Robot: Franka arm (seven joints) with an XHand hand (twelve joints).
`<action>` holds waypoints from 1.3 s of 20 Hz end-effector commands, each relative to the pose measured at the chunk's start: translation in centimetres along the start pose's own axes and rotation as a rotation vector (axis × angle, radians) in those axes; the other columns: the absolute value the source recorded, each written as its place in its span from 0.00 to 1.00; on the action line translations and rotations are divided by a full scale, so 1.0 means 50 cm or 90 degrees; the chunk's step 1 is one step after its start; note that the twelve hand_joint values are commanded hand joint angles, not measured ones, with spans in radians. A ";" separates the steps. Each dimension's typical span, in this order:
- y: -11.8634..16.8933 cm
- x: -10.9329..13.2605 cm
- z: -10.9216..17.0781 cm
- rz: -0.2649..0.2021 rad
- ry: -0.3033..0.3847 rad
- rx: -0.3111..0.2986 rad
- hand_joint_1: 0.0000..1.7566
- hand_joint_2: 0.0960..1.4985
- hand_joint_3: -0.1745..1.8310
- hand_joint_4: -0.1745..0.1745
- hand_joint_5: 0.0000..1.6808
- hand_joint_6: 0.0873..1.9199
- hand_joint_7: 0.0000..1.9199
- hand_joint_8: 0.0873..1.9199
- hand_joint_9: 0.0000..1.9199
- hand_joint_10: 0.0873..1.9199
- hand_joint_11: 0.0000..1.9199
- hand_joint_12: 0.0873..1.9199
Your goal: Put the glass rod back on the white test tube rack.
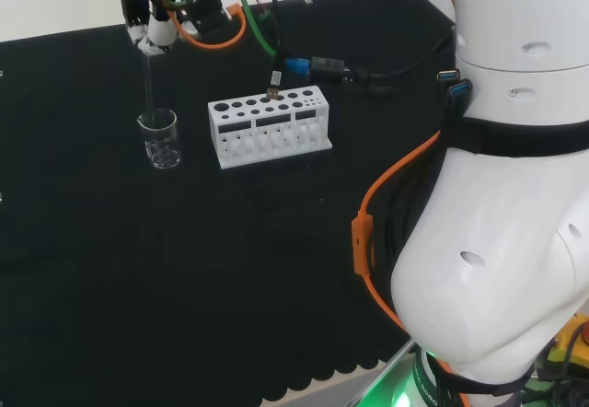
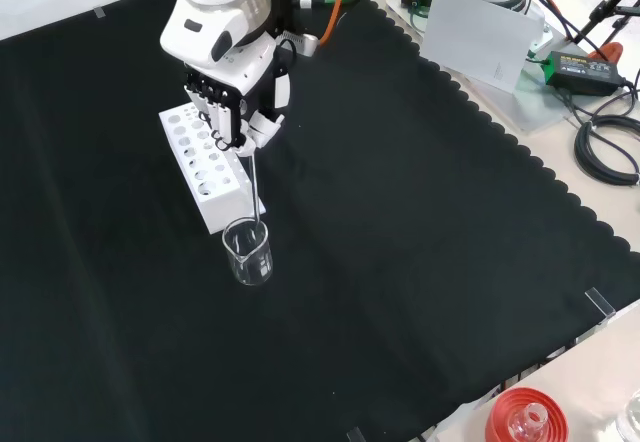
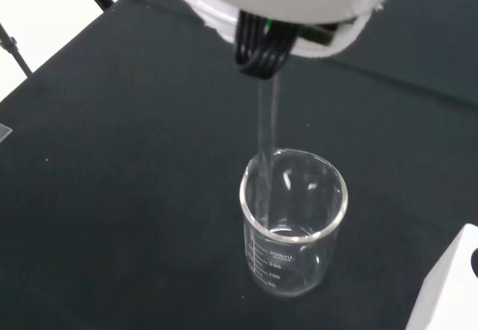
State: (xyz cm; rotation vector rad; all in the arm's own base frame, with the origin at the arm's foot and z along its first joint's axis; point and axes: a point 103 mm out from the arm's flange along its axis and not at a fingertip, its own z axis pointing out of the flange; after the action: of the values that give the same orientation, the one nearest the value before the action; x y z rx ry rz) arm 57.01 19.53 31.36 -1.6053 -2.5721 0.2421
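Nearest in the front view, at the bench's near right corner, a red ribbed ring stand (image 2: 524, 414) holds a piece of clear glassware. It is well apart from the work.

Farther in, a small clear glass beaker (image 2: 248, 252) stands upright on the black cloth (image 2: 420, 242). The thin clear glass rod (image 2: 256, 194) stands nearly vertical with its lower end inside the beaker, as the wrist view confirms; whether the tip touches the bottom cannot be told.

Above the beaker, the black and white hand (image 2: 238, 102) has its fingers curled round the rod's upper end and pinches it there, so the rod's long axis runs straight down from the fingers.

Just behind the beaker in the front view stands the white rectangular test tube rack (image 2: 205, 167), its top pierced with round holes. In the head view the rack lies to the right of the beaker, near but not touching.

Judgement: the rod is gripped but not yet clear of the beaker. The coming move calls for a vertical lift until the tip clears the rim, then a short carry to the rack with the rod kept upright. A sideways pull too early could tip the beaker.
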 end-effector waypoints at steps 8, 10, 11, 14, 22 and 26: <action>0.007 0.008 0.003 0.002 0.008 0.006 0.76 0.37 0.45 0.00 0.71 0.29 0.72 0.35 0.92 0.20 0.83 0.36; 0.010 0.009 0.003 0.004 0.008 0.007 0.76 0.37 0.45 0.00 0.71 0.29 0.72 0.35 0.92 0.20 0.83 0.36; 0.010 0.009 0.002 0.005 0.007 0.006 0.76 0.37 0.45 0.00 0.71 0.29 0.72 0.35 0.92 0.20 0.83 0.36; 0.009 0.005 -0.007 0.004 0.008 0.001 0.76 0.37 0.45 0.00 0.71 0.29 0.72 0.35 0.92 0.20 0.83 0.36; 0.013 0.006 -0.013 0.011 -0.001 0.003 0.76 0.37 0.45 0.00 0.71 0.29 0.72 0.35 0.92 0.20 0.83 0.36; -0.002 -0.013 -0.032 0.013 0.011 -0.012 0.76 0.37 0.45 0.00 0.71 0.29 0.72 0.35 0.92 0.20 0.83 0.36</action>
State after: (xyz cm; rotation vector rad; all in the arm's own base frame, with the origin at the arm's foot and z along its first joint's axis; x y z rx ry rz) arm 57.53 20.04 32.00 -1.6264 -2.5581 0.2432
